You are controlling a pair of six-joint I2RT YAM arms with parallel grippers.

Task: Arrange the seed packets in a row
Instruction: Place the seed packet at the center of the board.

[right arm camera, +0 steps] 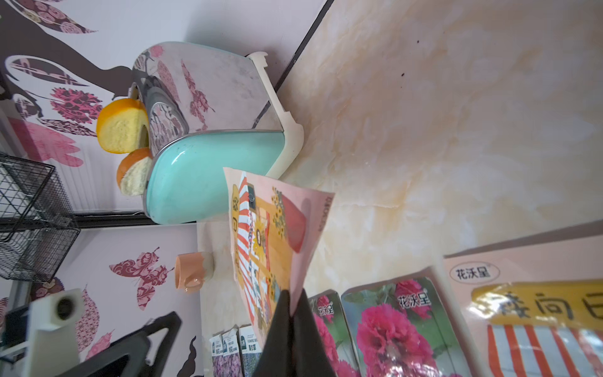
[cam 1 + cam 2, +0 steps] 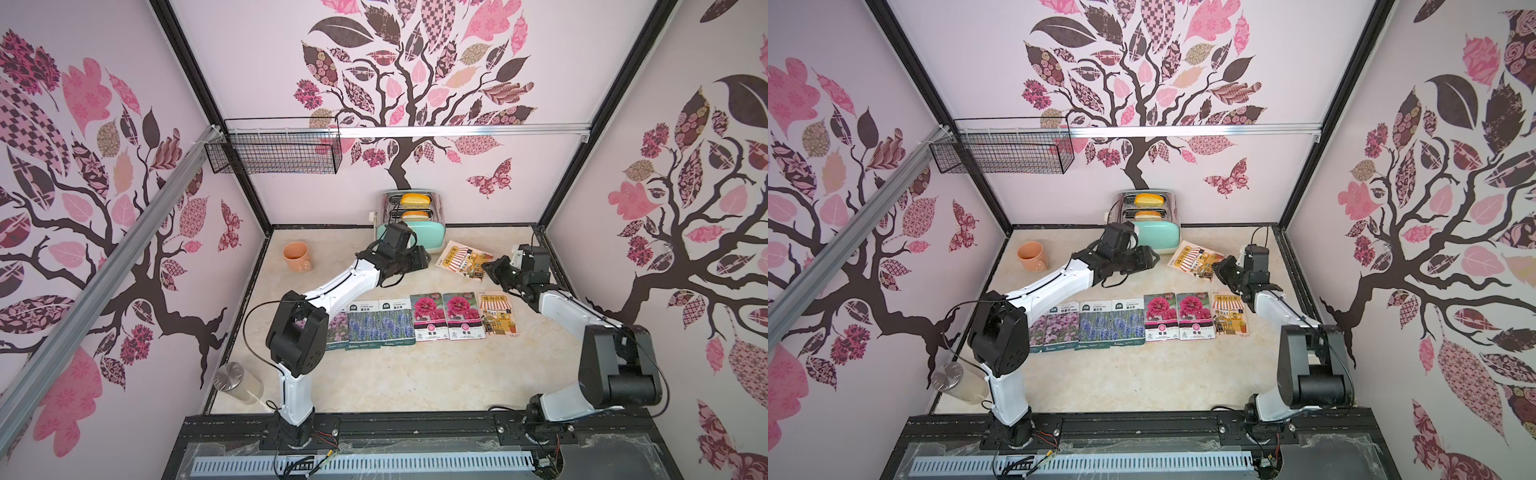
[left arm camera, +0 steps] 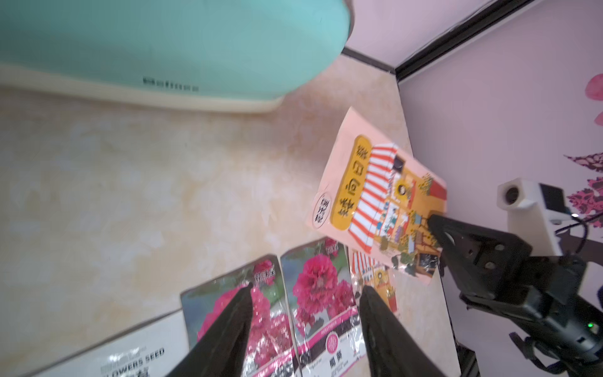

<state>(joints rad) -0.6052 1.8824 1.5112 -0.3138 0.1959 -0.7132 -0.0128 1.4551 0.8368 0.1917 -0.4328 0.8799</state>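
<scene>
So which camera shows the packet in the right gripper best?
The left wrist view: the whole packet faces it, with the right gripper pinching its edge. The right wrist view sees it steeply foreshortened and bent; both top views show it small, near the toaster.

Seven seed packets (image 2: 1129, 322) lie flat, side by side, in a row across the middle of the bench (image 2: 1142, 374). My left arm crosses above the row's left end. The eighth packet (image 2: 1190, 259) hangs behind the row's right end, pinched at an edge in my right jaws, just right of the toaster (image 2: 1156, 235). The toaster stands at the back wall with bread (image 2: 1150, 198) in its slots. My left jaws, parted, hover before it. A mug (image 2: 1030, 257) sits back left, a jar (image 2: 955, 382) front left, and a wire basket (image 2: 1005, 149) hangs on the wall above.
</scene>
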